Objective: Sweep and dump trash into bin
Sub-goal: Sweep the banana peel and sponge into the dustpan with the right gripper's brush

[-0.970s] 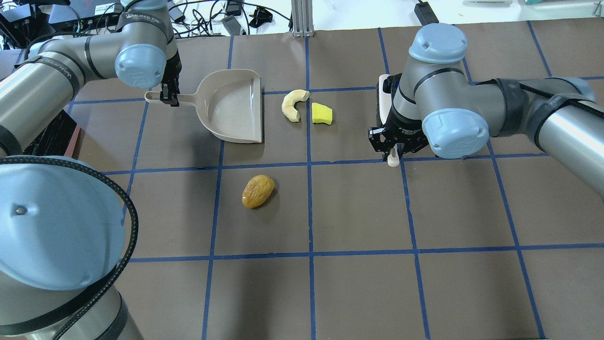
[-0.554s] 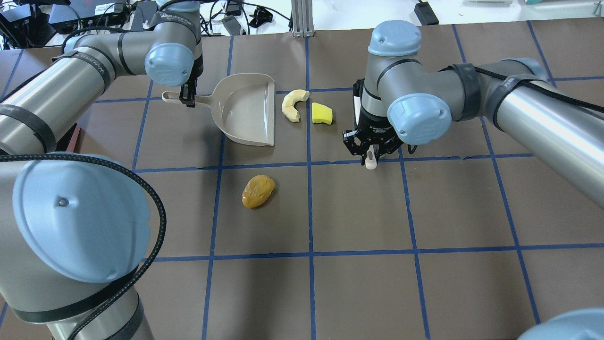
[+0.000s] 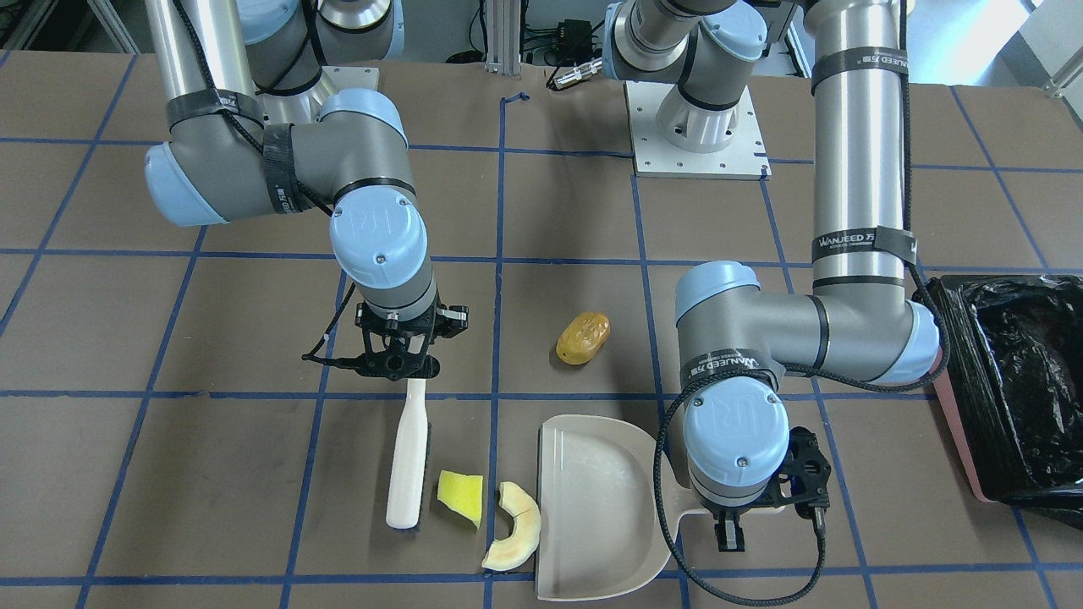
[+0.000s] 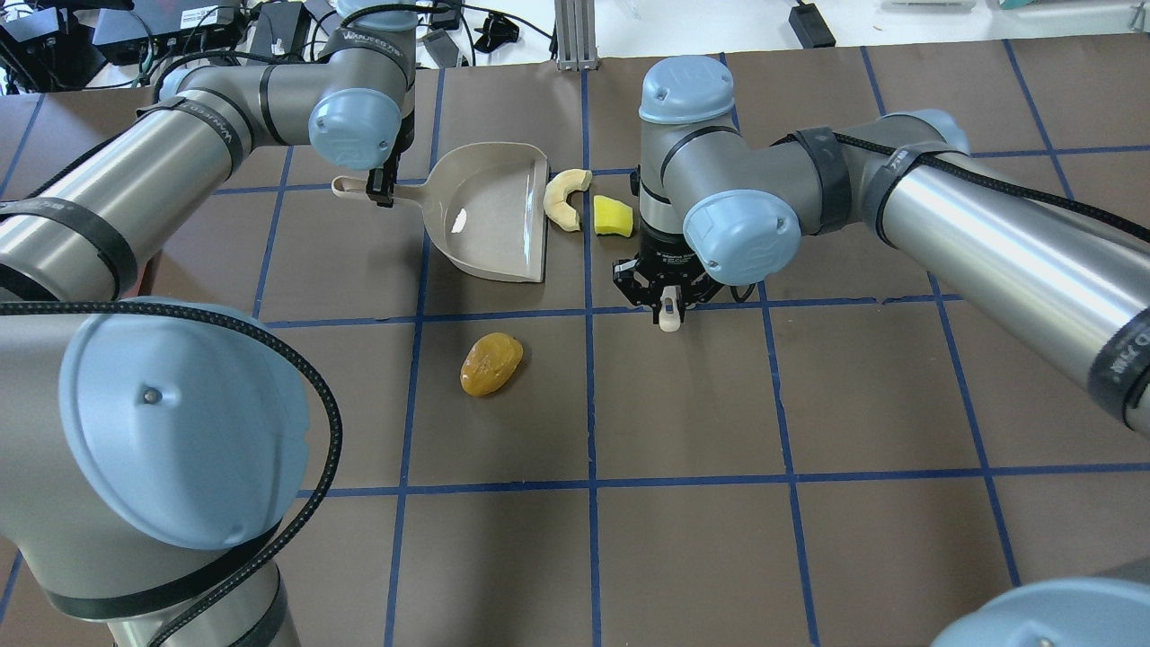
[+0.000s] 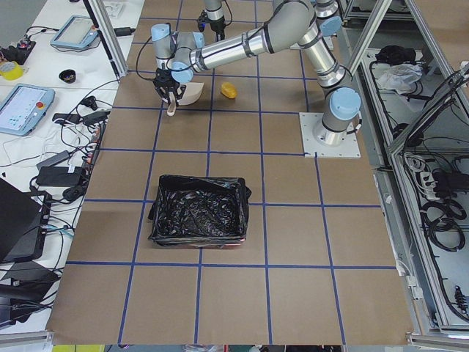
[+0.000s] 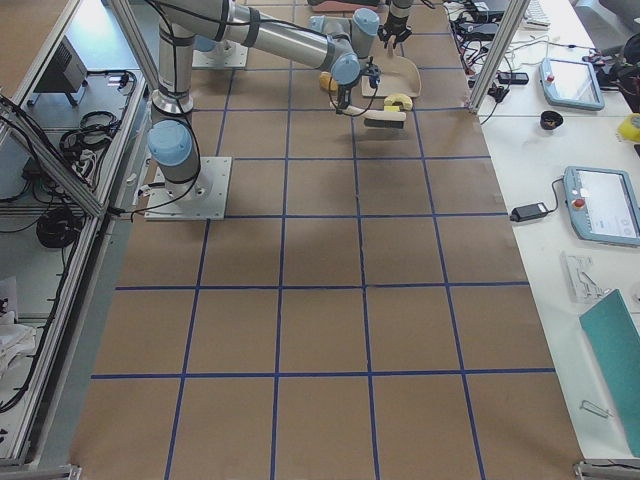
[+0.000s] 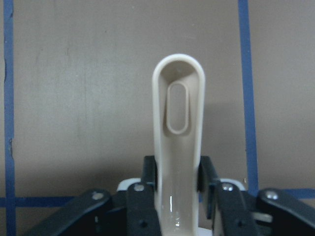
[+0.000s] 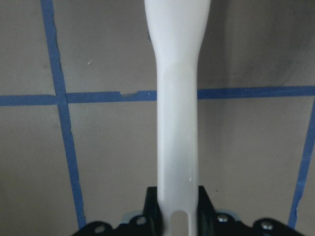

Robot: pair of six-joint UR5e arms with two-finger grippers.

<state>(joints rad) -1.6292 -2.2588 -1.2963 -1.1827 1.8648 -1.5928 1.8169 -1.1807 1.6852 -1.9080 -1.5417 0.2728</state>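
Front-facing view: the bin (image 3: 964, 397), pink with a crinkled black liner, is sitting at the counter's (image 3: 169, 474) 3 o'clock edge, with bare room between it and the dustpan (image 3: 592, 507). The yellow wedge (image 3: 461, 497) and cream crescent (image 3: 514, 537) are lying between the brush (image 3: 406, 474) and the pan's mouth.

Overhead: the glossy amber lump (image 4: 490, 364) is lying at the pan's 6 o'clock, ringed by open counter.

Wrist views: the left claw (image 7: 178, 172) is clenching the dustpan's handle, and the right claw (image 8: 177, 201) is clenching the brush's.

Left arm (image 3: 859, 152) and right arm (image 3: 220, 169): silver tubes, pale blue joint caps, black bands, some lettered WANJEED, looping black cables.
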